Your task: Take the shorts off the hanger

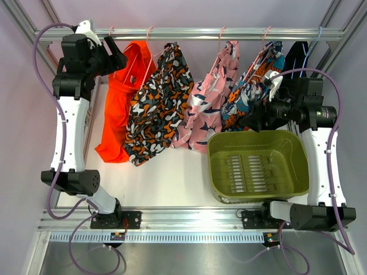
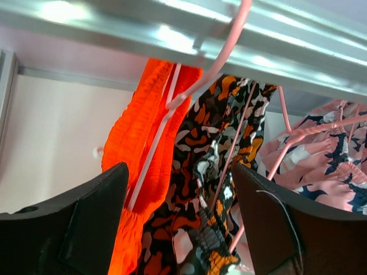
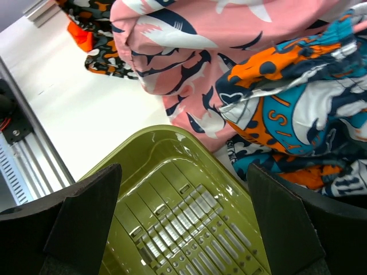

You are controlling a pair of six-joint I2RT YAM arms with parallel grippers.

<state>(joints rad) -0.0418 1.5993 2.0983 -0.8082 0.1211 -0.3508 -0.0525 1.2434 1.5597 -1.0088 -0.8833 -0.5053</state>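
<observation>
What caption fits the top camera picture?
Five pairs of shorts hang from a rail behind an empty green basket.

Pretty clearly a robotics lab test cell, not somebody's closet. An olive basket (image 1: pixel 298 166) is set on a plain white desk (image 1: pixel 172 177), and the whole thing is boxed in with aluminium extrusion. A front rail (image 1: pixel 189 216) is bolted just in front of the basket, with two arm bases (image 1: pixel 109 217) mounted on it and purple cables (image 1: pixel 43 51) looped around. Behind the basket a top bar (image 1: pixel 189 33) is run across, with shorts (image 1: pixel 157 103) hung from it on hangers (image 2: pixel 229 46). Bare pale walls (image 1: pixel 189 11) are seen beyond.
</observation>
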